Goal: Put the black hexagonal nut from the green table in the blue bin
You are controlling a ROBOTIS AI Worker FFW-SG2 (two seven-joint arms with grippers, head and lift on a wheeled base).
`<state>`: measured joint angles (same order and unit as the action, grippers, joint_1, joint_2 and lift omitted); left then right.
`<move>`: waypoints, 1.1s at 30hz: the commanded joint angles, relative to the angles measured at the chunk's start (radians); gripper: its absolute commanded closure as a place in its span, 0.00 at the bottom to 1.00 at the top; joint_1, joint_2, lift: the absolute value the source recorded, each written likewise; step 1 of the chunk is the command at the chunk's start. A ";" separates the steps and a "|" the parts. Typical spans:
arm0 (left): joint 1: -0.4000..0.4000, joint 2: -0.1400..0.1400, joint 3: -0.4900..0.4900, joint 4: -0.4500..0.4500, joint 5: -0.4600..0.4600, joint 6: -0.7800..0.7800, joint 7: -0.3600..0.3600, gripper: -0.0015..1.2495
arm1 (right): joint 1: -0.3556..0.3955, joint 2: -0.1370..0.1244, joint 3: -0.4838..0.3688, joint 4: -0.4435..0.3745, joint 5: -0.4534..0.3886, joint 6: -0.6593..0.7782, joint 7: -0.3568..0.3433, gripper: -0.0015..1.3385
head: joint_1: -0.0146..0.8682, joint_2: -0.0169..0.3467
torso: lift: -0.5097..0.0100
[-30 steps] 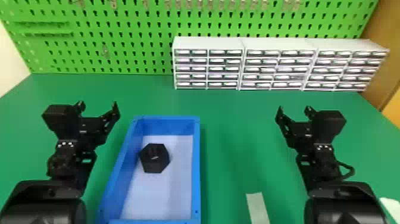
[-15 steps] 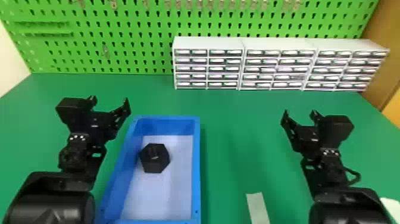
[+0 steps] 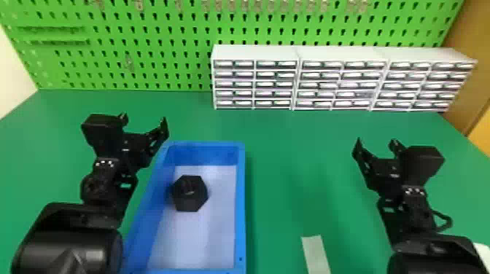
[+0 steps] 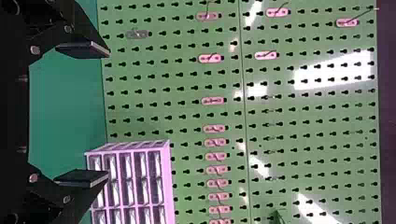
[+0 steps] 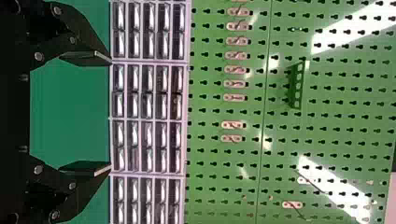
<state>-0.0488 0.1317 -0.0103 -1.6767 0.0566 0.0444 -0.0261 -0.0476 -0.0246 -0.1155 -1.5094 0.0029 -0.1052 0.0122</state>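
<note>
1. Green table (image 3: 280,196): under the blue bin (image 3: 240,204) and spreading out all around it
2. Green pegboard (image 3: 153,36): upright, behind the bin, across the back of the table
3. Brown panel (image 3: 470,69): upright, well off to the bin's right, past the board's end
4. White drawer cabinets (image 3: 339,83): three in a row against the board, beyond the bin and running off to its right
5. Bin itself: open top, rim all round. In the way there: left arm partly covers the left wall from the head view
6. Left gripper (image 3: 145,122): by the bin's far left corner, fingers spread, nothing between them; left wrist view agrees, gripper (image 4: 108,114) wide open
7. Right gripper (image 3: 377,144): well to the bin's right, also open and empty, pegboard and drawers ahead of it in its wrist view
8. Pale strip (image 3: 316,255): on the table right of the bin, between it and the right arm
9. Black hexagonal nut (image 3: 189,193): inside the bin, flat on the pale floor, far half, near the left wall; can't tell if it touches that wall
10. Small pink hooks (image 4: 213,100): in rows on the board behind the bin
</note>
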 commanded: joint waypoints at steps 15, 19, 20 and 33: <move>0.012 -0.001 0.018 0.000 0.002 0.000 0.000 0.27 | -0.002 0.006 0.014 -0.008 -0.003 0.005 0.000 0.35 | 0.79 0.19 | 0.79; 0.015 -0.001 0.027 0.000 0.000 -0.001 0.000 0.27 | -0.002 0.008 0.022 -0.014 -0.003 0.010 0.000 0.35 | 0.79 0.19 | 0.79; 0.015 -0.001 0.027 0.000 0.000 -0.001 0.000 0.27 | -0.002 0.008 0.023 -0.015 -0.003 0.012 0.000 0.35 | 0.79 0.19 | 0.79; 0.024 -0.001 0.027 -0.002 -0.003 -0.003 0.000 0.27 | 0.009 0.020 0.023 -0.020 -0.003 0.013 0.000 0.35 | 0.79 0.19 | 0.79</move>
<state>-0.0281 0.1304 0.0114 -1.6766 0.0532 0.0420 -0.0260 -0.0399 -0.0075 -0.0945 -1.5283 0.0000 -0.0932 0.0122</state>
